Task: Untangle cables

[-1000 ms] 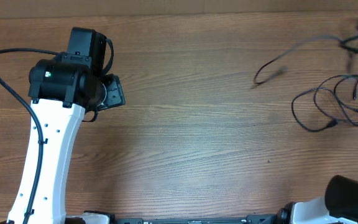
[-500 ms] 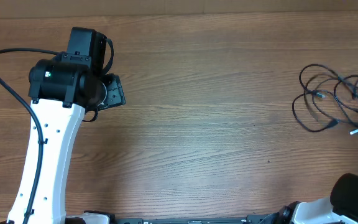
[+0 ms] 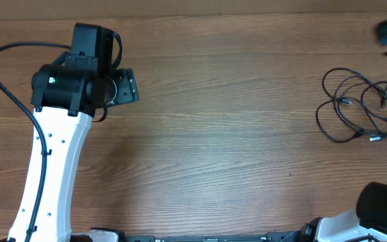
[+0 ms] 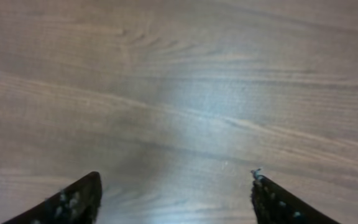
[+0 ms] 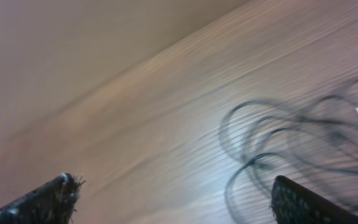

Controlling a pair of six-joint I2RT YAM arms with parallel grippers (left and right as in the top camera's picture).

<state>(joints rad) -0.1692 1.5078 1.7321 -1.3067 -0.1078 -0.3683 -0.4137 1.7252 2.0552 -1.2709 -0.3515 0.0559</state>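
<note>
Checking the scene: cables (image 3: 365,107) lie in one loose tangle on the table (image 3: 234,134), far right side, flat on the wood, with several thin black loops crossing each other and one bigger loop bulging toward table centre; silvery tip (image 3: 375,138) sits at the edge of the bundle nearest the arm bases, and a couple of small plug ends show inside the loops. Left arm (image 3: 52,154), white with a black wrist, reaches up the left side of the table, well apart from the cables. Left wrist view: left fingers (image 4: 73,202) spread wide, one tip in each lower corner, only bare wood grain between them, holding nothing. Right arm (image 3: 381,212) is only partly in the overhead frame, bottom right corner; the dark smear at the top right edge is its gripper, blurred by motion. Right wrist view is motion-blurred: right fingers (image 5: 48,202) also spread wide, tips at the lower left and lower right corners, nothing clamped between them. Same view shows the cable loops on the table ahead and off to the right, silvery tip catching light at the right edge; one loop runs close by the right-hand fingertip, can't tell if it touches. No cord is gripped by either arm, and the bundle is still knotted together
</note>
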